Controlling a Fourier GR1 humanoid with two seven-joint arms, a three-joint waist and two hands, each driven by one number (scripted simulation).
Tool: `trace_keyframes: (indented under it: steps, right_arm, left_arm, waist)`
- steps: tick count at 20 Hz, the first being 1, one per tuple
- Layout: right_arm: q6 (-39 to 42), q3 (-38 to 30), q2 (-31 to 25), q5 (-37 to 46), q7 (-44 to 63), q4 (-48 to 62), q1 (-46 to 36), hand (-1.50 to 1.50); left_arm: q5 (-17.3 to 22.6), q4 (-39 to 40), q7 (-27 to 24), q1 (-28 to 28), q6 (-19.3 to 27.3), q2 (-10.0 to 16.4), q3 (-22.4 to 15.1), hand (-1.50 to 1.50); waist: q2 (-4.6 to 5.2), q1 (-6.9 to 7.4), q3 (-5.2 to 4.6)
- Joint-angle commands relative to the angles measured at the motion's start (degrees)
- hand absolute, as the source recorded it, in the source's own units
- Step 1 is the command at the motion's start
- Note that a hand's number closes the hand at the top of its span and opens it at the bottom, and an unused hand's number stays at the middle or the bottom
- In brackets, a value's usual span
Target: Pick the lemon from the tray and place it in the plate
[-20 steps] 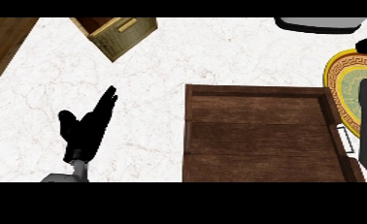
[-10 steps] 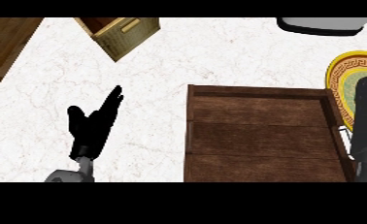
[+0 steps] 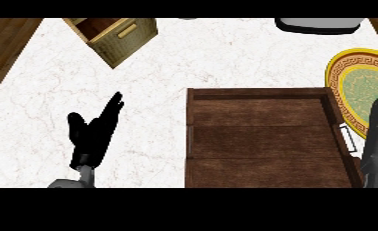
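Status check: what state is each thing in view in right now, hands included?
Left hand: open, fingers straight, holding nothing.
Right hand: sliver at right edge, state unclear.
Tray: nothing visible inside.
Plate: partly cut off, visible part bare.
Wooden box: open.

Left hand (image 3: 92, 135) open, fingers straight, left of tray (image 3: 258, 140); plate (image 3: 356, 92) beside tray's right edge
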Motion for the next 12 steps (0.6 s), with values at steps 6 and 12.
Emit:
trace_keyframes:
  steps: [6, 12]
  right_arm:
    - [-13.63, -8.88, -0.55, 1.52, 8.98, 4.68, -0.09, 1.50]
    - [-7.75, -18.36, -2.66, -14.45, 2.39, 17.25, -1.24, -1.50]
  left_arm:
    - [0.21, 2.87, 0.21, 0.62, 0.50, -1.14, 0.66, 0.00]
    - [0.66, 1.98, -1.64, 3.42, -0.37, -1.45, 0.41, 0.00]
  waist:
    - [-0.53, -1.89, -0.22]
    - [-0.71, -2.28, -0.13]
